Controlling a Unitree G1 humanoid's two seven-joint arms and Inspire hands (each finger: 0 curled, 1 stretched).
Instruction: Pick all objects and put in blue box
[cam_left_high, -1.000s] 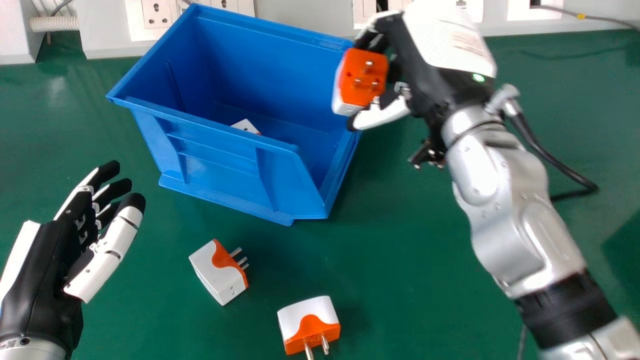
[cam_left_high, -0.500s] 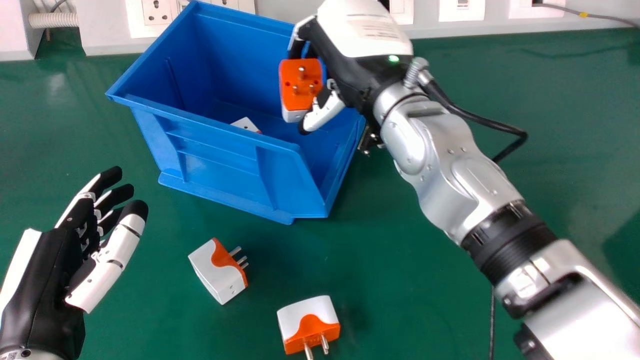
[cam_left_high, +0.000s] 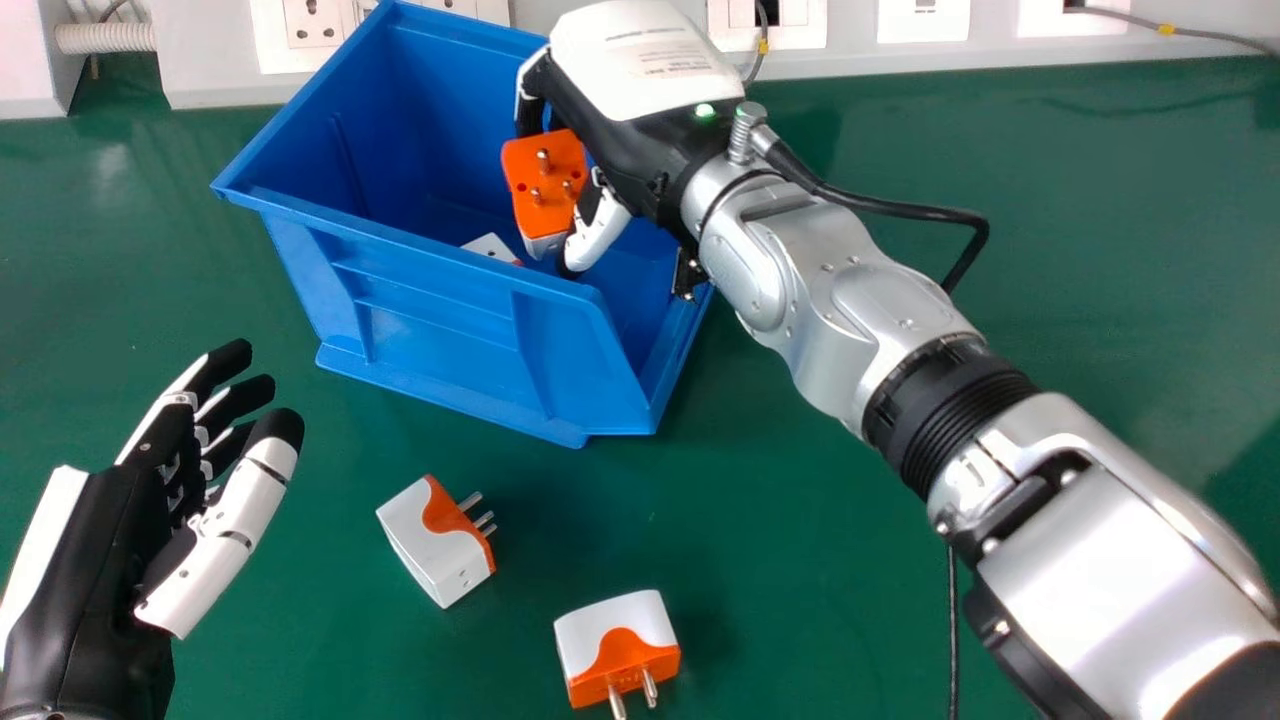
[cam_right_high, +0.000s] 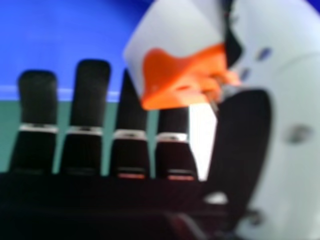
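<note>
Glossy blue plastic box, smooth green tabletop, shiny metal plug pins.

two orange-and-white plugs outside the blue box

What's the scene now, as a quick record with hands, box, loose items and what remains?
right hand: pinching an orange-and-white plug adapter at the box's opening
left hand: open, empty, left of the box
blue box: open top, one white socket piece inside, partly hidden by the front wall
on green table: two orange-and-white plug adapters, in front of the box
remaining: held adapter not yet released; two to pick
</note>
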